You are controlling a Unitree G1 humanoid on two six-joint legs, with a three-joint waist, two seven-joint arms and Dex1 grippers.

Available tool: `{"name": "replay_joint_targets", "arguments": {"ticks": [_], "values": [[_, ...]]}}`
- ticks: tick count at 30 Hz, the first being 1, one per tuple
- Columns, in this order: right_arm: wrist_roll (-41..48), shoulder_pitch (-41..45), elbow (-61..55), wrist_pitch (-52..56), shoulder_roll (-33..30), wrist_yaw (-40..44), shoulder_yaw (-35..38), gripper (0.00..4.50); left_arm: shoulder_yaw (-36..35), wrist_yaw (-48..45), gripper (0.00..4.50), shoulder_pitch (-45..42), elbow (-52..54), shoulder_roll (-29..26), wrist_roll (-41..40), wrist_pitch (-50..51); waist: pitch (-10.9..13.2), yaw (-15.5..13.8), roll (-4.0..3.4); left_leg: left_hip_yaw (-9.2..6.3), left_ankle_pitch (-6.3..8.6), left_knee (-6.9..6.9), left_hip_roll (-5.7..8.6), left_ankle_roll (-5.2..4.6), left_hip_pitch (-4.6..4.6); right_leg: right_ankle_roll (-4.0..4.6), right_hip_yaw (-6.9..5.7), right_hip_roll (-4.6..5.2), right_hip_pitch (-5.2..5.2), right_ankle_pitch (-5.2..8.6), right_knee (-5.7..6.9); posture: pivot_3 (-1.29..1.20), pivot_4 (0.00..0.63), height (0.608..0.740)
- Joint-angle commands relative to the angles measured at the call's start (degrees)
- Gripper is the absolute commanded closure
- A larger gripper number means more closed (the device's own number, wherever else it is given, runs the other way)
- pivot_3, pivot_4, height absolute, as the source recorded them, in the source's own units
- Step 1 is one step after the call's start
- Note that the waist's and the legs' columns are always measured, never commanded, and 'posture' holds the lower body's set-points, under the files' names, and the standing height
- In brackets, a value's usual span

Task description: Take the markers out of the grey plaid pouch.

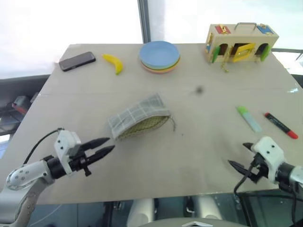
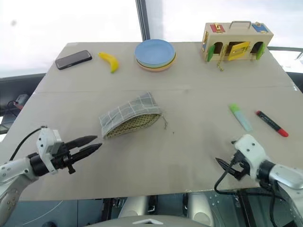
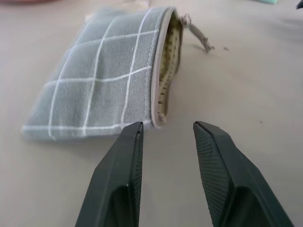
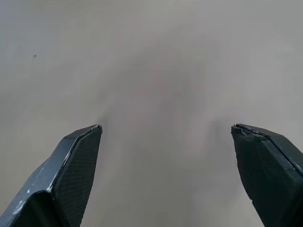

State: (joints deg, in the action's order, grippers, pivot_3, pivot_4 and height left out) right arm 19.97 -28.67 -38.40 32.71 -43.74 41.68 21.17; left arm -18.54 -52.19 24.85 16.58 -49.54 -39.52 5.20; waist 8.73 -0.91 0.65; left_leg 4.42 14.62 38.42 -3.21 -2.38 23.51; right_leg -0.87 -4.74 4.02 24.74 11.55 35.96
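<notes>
Left eye view: markers beside pouch

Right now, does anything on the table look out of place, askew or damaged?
Nothing looks damaged or spilled. The grey plaid pouch lies skewed mid-table, its mouth gaping so the dotted lining shows. The green marker and red marker lie loose on the table, apart from the pouch.
</notes>
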Motion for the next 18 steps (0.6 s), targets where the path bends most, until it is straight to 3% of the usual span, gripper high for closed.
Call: {"name": "replay_joint_targets", "arguments": {"ticks": [1,18], "values": [[-0.2,-4.0,0.0,-4.2,0.1,3.1,7.8,0.03,-2.0,-0.4,2.80,3.4,1.9,2.6,3.9,-2.1,0.0,0.0,0.04,0.04,0.00,0.00,0.00,0.01,-0.02,0.00,0.03,0.01,0.00,0.00,0.00,0.00,0.150,0.740],[0.6,-9.3,1.6,-7.3,1.9,7.0,13.6,0.03,-5.0,-6.1,2.80,4.3,-4.1,7.8,8.3,-4.7,-0.1,0.1,0.10,-0.02,0.03,-0.02,0.00,0.02,0.13,0.01,0.01,0.04,0.14,0.00,-0.07,0.00,0.150,0.740]]}}
